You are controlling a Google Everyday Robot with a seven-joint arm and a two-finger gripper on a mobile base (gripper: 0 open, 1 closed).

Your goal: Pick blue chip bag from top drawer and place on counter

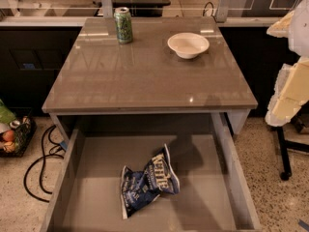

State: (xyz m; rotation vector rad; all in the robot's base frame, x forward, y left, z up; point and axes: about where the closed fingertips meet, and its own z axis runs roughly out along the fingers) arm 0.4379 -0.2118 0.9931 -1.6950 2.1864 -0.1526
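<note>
The top drawer (pixel 96 178) is pulled out from under the front of the table (pixel 145 76). The blue chip bag (pixel 147 180) lies crumpled on the drawer floor, just below the middle of the table's front edge. It is not on the table. The robot's hand (pixel 288 91) is up in the air past the table's right side, well apart from the bag. It is open. At the table's back stands a green can (pixel 123 25) on the left, with a white bowl (pixel 188 45) more to the right.
</note>
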